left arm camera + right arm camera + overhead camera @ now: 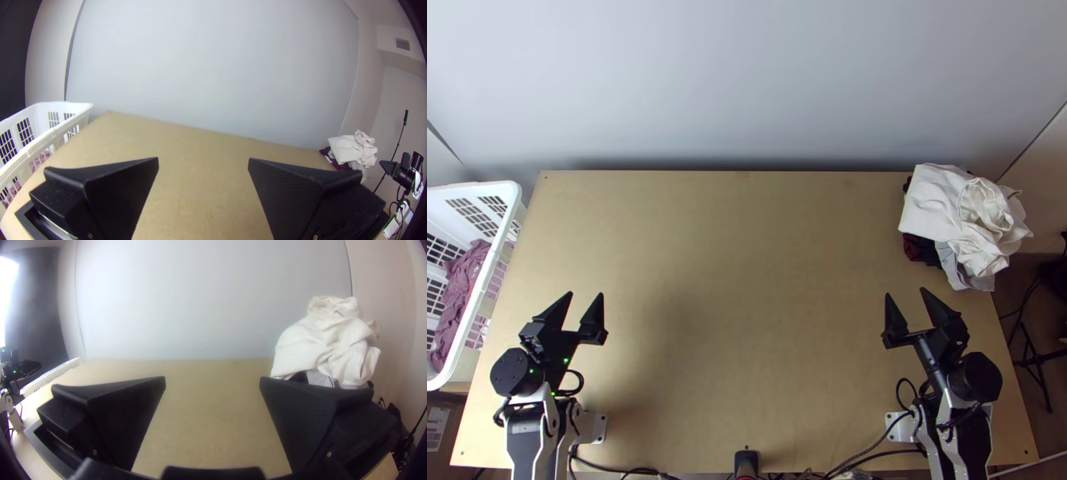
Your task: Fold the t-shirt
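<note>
Sitting nearest you, short of both hands and between them, is a small black device [746, 462] at the worktop's [747, 280] near edge, with dark cables [875, 454] running beside it toward the right arm's base. Your left hand [585, 294] points up the worktop with its two fingers spread well apart and nothing between them. Your right hand [905, 292] matches it on the other side, its fingers just as widely parted and gripping nothing. To the left of your left hand stands a white basket [505, 188], reaching from beside it to farther up, with mauve cloth [463, 292] bunched inside. Beyond your right hand and to its right, near the far corner, you have a pile of cloth: white cloth [933, 200] lies crumpled on top, twisted into loops on one side, with grey cloth [971, 276] and dark red cloth [913, 246] showing beneath. You can't tell from these folds which piece is the t-shirt. Farthest from both hands, a pale wall [747, 80] rises behind the worktop.
</note>
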You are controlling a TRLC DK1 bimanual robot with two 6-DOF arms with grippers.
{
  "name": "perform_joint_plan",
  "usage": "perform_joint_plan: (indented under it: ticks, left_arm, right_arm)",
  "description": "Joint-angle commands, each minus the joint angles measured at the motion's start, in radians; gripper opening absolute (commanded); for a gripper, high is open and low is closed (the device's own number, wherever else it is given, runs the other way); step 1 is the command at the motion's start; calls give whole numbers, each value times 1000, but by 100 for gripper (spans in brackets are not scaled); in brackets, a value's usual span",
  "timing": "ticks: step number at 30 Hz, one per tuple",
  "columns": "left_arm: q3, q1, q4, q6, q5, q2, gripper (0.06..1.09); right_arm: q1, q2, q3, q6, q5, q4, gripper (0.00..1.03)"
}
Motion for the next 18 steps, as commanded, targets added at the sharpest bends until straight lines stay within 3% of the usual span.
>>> perform_joint_plan:
  ticks: [1, 18]
  left_arm:
    - [-22, -1, -13, -2, -24, -12, 104]
    - [-24, 3, -32, 1, -67, -10, 104]
  right_arm:
    - [-1, -2, -14, 0, 9, -39, 98]
    - [-1, 0, -16, 2, 20, -43, 98]
